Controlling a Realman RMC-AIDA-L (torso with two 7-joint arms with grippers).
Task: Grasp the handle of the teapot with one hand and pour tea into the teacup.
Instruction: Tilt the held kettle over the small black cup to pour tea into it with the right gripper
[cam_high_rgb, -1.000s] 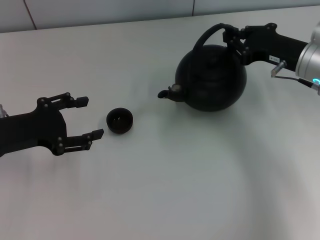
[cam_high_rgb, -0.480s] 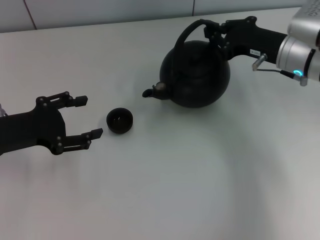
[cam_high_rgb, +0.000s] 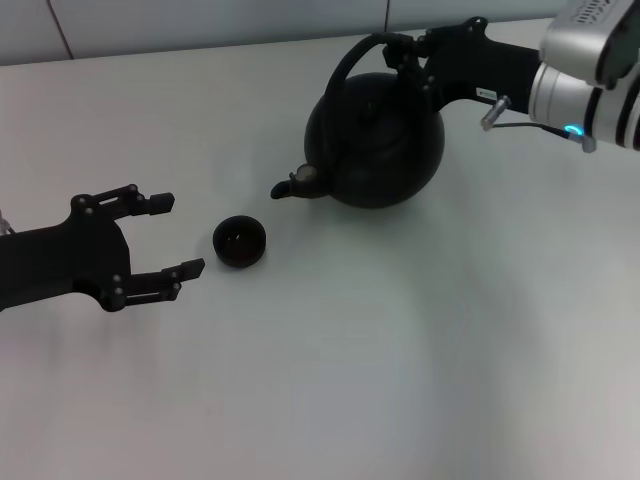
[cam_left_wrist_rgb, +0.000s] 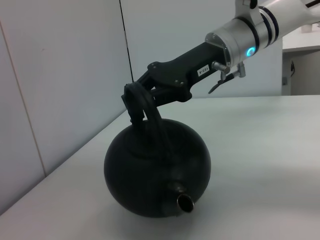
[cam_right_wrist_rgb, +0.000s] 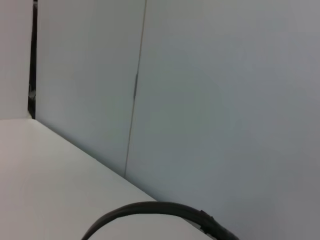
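The round matte-black teapot (cam_high_rgb: 375, 140) hangs tilted at the back of the table, its spout (cam_high_rgb: 283, 188) pointing left and down toward the teacup. My right gripper (cam_high_rgb: 405, 55) is shut on the arched handle (cam_high_rgb: 355, 58) at its right end. The left wrist view shows the teapot (cam_left_wrist_rgb: 157, 172), its handle (cam_left_wrist_rgb: 150, 112) and the right gripper (cam_left_wrist_rgb: 137, 97) clamped on it. The right wrist view shows only an arc of the handle (cam_right_wrist_rgb: 150, 209). The tiny dark teacup (cam_high_rgb: 240, 241) sits on the table, left of and below the spout. My left gripper (cam_high_rgb: 172, 235) is open, just left of the teacup.
The white table (cam_high_rgb: 400, 350) stretches wide in front and to the right. A pale panelled wall (cam_high_rgb: 200, 20) runs behind the table's far edge.
My right gripper has carried the teapot left and a little farther back, bringing the spout closer to the teacup. The left arm and the teacup have not moved.
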